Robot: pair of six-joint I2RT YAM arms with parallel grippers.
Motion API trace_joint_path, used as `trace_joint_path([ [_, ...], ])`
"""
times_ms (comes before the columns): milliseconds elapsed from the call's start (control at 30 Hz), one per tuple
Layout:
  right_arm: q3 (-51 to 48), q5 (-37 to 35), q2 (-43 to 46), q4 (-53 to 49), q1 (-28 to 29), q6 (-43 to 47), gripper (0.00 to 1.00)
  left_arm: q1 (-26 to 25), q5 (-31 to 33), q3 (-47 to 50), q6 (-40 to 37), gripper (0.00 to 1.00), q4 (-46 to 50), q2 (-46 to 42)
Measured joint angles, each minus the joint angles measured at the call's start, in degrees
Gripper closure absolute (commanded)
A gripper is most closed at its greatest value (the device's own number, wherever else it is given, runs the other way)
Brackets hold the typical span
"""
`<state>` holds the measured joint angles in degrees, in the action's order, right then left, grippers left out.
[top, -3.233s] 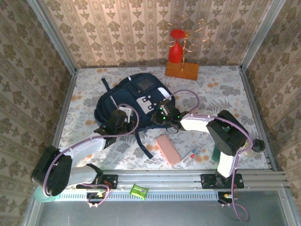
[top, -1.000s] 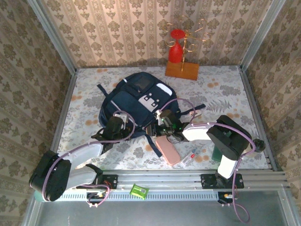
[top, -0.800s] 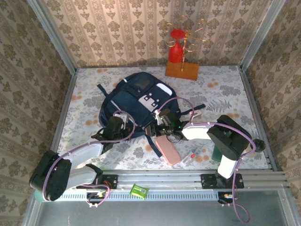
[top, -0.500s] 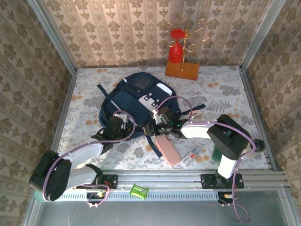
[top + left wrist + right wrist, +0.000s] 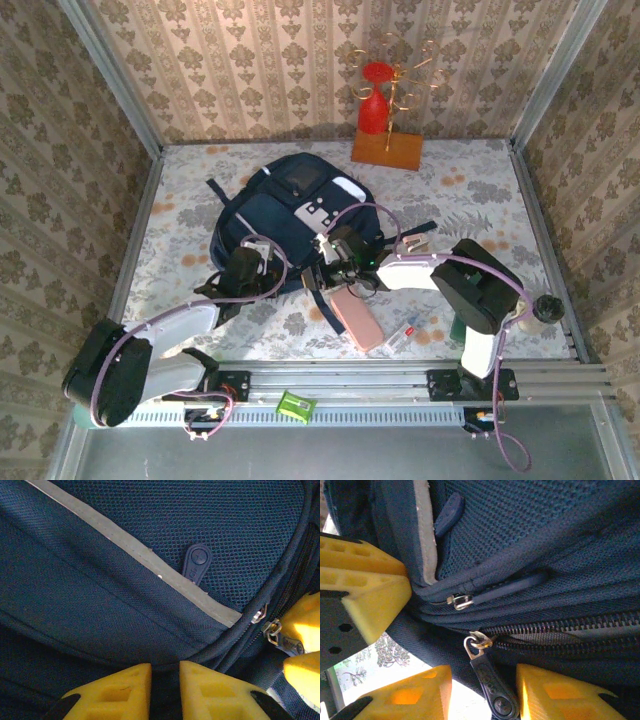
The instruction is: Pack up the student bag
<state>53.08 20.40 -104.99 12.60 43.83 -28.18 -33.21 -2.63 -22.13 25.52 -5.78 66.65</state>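
The student bag (image 5: 285, 215), dark navy with a grey-white front patch, lies flat in the middle of the table. My left gripper (image 5: 246, 270) is at its near left edge. In the left wrist view the left gripper (image 5: 165, 672) is shut on a fold of the student bag (image 5: 150, 520). My right gripper (image 5: 336, 262) is at the bag's near right edge. In the right wrist view the right gripper (image 5: 482, 674) is open, with a zipper pull (image 5: 492, 692) hanging between its fingers, close to the right one. The zipper (image 5: 560, 630) runs off to the right.
A pink pencil case (image 5: 357, 318) and a pen (image 5: 405, 333) lie on the table just in front of the right gripper. A wooden stand with a red vase (image 5: 386, 140) is at the back. A green item (image 5: 295, 404) sits on the front rail.
The right gripper has crept left along the bag's near edge and its jaws have narrowed slightly around the zipper pull. The left gripper has kept its hold and place.
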Motion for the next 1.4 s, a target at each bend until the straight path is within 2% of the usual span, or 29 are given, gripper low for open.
trace_joint_path([
  [133, 0.57, -0.22, -1.2, 0.0, 0.0, 0.0, 0.67, 0.0, -0.09, 0.04, 0.02, 0.78, -0.11, 0.0],
  [400, 0.48, -0.44, -1.36, 0.11, -0.07, 0.76, 0.92, 0.0, -0.13, 0.37, 0.0, 0.78, -0.48, -0.28],
  [567, -1.09, -0.44, 0.94, 0.46, -0.2, 0.9, 0.99, 0.0, -0.22, 0.42, 0.0, 0.78, 0.17, -1.62],
  [633, -1.53, -0.44, 2.05, 0.0, -0.48, 0.94, 1.0, 0.0, -0.57, 0.42, 0.0, 0.77, 0.68, -2.8],
  [767, -1.84, -0.61, 4.07, -2.8, -1.18, 1.51, 1.0, 0.74, -0.52, 0.39, -0.13, 0.66, 2.69, -6.25],
  [967, -1.38, -0.83, 6.84, -10.47, -3.54, 4.63, 1.0, 5.42, -0.15, -1.01, -0.2, 0.51, 5.84, -9.05],
  [1067, 0.15, -0.31, 7.13, -15.54, -5.57, 6.27, 1.0, 7.43, -0.42, -3.34, -0.59, 0.52, 6.38, -6.27],
  [1133, 1.42, 0.02, 7.13, -18.53, -6.51, 7.41, 0.99, 8.17, -1.55, -5.38, -0.92, 0.55, 6.12, -1.97],
  [1267, 4.33, 1.33, 7.13, -23.65, -7.13, 9.25, 0.96, 7.74, -3.82, -6.4, -1.31, 0.61, 3.06, 5.68],
  [1400, 6.73, 1.97, 7.13, -27.82, -7.21, 10.49, 0.96, 5.53, -3.04, -6.4, -1.25, 0.65, -0.04, 8.92],
])
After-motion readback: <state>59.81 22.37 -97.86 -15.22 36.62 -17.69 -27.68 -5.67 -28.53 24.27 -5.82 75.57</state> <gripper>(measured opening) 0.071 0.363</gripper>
